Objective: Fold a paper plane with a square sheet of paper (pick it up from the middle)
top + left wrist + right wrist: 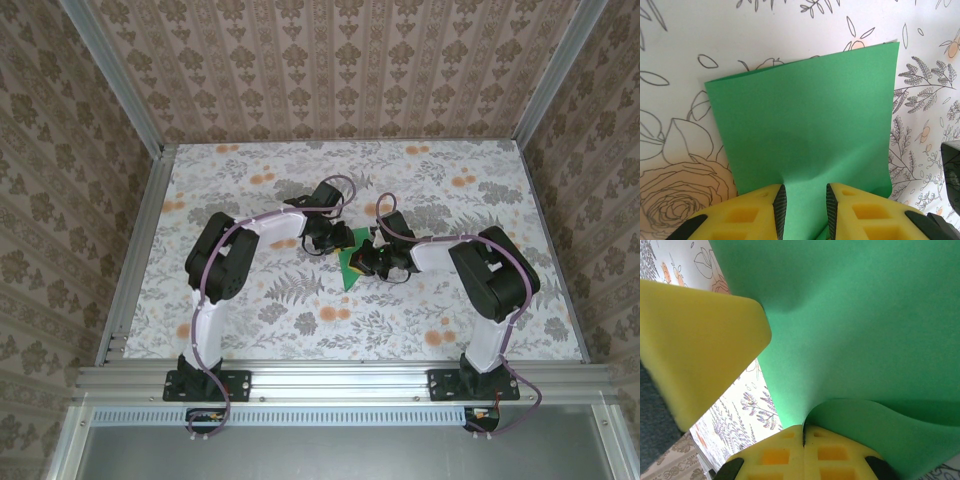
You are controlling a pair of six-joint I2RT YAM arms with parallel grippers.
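- counter (250, 320): floral print, both my arms reach in to about the middle of it
- green sheet of paper (805, 125): mid-counter between my two tools, looks doubled over, far edges not quite lined up
- right tool (804, 432): pressed together, pinching the sheet, which curls up out of the pads
- left tool (804, 202): pads a bit apart, green showing in the gap, small pucker just ahead

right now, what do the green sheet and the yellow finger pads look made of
bright green folded sheet: thin paper, matte; it curls and dents softly with no shine.
yellow blocky finger pads: probably moulded plastic or rubbery foam, matte, with cut-out pockets; can't tell how hard.
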